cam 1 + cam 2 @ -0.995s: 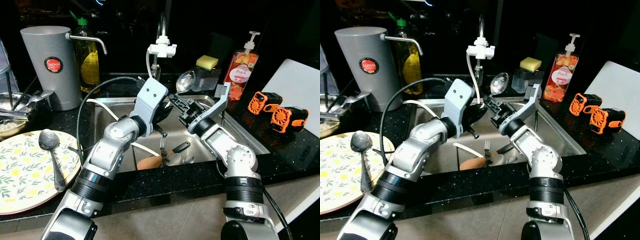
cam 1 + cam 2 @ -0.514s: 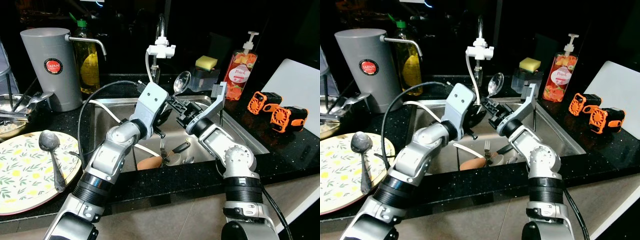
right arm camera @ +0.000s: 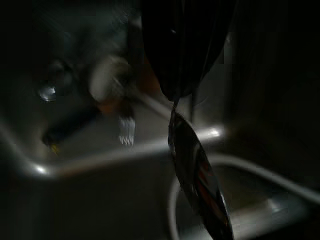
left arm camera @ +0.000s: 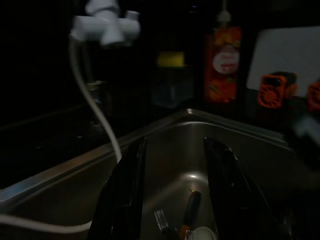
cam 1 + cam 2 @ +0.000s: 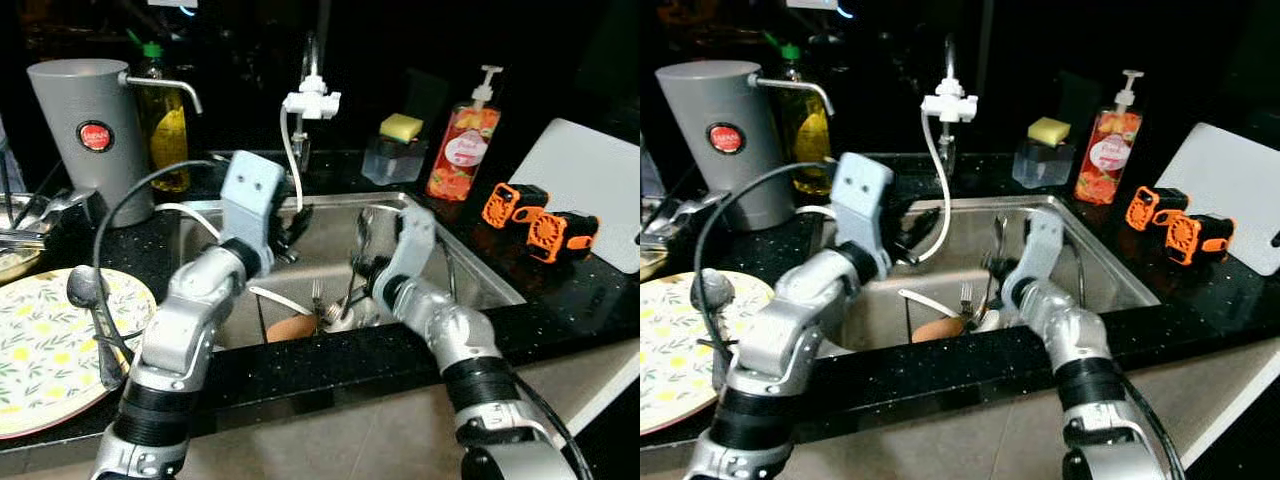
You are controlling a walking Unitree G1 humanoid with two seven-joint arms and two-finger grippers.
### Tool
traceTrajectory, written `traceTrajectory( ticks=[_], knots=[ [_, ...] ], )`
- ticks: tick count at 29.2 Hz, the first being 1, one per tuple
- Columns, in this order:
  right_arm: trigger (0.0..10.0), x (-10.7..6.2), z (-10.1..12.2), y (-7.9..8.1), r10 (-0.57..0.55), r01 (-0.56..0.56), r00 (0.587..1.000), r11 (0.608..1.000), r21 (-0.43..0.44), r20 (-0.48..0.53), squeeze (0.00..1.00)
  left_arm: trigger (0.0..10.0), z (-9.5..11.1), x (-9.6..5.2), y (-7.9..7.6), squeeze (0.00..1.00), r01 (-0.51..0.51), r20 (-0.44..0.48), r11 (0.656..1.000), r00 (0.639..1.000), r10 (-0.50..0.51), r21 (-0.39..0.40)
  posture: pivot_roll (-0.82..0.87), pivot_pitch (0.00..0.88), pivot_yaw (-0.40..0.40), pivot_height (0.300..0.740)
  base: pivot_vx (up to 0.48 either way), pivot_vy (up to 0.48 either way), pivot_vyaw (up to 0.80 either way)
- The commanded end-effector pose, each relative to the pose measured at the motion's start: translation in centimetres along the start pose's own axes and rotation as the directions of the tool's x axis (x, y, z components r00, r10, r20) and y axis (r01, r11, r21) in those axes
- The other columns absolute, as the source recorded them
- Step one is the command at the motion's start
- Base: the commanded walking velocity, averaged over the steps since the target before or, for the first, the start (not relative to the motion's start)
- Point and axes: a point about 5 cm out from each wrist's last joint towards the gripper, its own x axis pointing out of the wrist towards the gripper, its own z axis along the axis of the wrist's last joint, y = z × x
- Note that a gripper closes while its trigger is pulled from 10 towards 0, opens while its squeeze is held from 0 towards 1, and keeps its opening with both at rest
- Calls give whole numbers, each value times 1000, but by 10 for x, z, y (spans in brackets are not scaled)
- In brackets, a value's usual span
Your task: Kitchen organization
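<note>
Spoon pinched in right gripper jaws over sink; left gripper jaws spread.

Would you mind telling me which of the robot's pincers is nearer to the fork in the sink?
The right. The right pincer is down in the sink, just beside the fork. The left pincer is higher, near the sink's back wall by the white hose.
</note>
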Motion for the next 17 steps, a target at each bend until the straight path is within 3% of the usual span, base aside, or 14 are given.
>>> traceTrajectory(
  ticks=[1, 5, 6, 7, 10, 12, 15, 16, 17],
  knots=[
    [10000, 2, -18, -2, -23, 20, 997, 999, -44, -71, 0, 10000, 1, -7, 8, 0, -38, -16, 999, 999, 39, 4, 157, 25, -77, 740, 0, 0, 0],
    [10000, 4, -30, 1, -14, 7, 993, 998, -69, -113, 0, 10000, 5, -15, 17, 0, -82, -19, 996, 996, 82, 17, 167, 23, -82, 740, 0, 0, 0],
    [10000, 5, -33, 2, -9, 0, 992, 997, -72, -122, 565, 10000, 6, -19, 20, 0, -98, -23, 995, 995, 99, 30, 172, 24, -86, 740, 0, 0, 0],
    [10000, 6, -35, 3, 2, -11, 992, 998, -67, -125, 1000, 10000, 6, -24, 23, 0, -112, -32, 993, 993, 113, 43, 174, 25, -87, 740, 0, 0, 0],
    [10000, 6, -36, 4, 12, -20, 992, 998, -58, -124, 1000, 10000, 6, -27, 24, 0, -121, -41, 991, 992, 123, 50, 175, 26, -88, 740, 0, 0, 0],
    [10000, 7, -27, 7, 53, -53, 996, 999, -1, -69, 1000, 10000, 5, -30, 24, 0, -133, -53, 989, 989, 136, 58, 179, 29, -91, 740, 0, 0, 0],
    [10000, 6, -18, 9, 77, -77, 997, 997, 15, -24, 1000, 10000, 6, -32, 23, 0, -136, -56, 989, 989, 140, 63, 178, 34, -92, 740, 0, 0, 0],
    [10000, 4, -10, 9, 92, -92, 996, 996, 8, 12, 0, 10000, 8, -33, 23, 0, -133, -57, 988, 989, 137, 74, 178, 34, -92, 740, 0, 0, 0],
    [10000, 4, -10, 9, 92, -92, 996, 996, 8, 12, 0, 10000, 8, -33, 23, 0, -133, -57, 988, 989, 137, 74, 178, 34, -92, 740, 0, 0, 0]
  ],
)
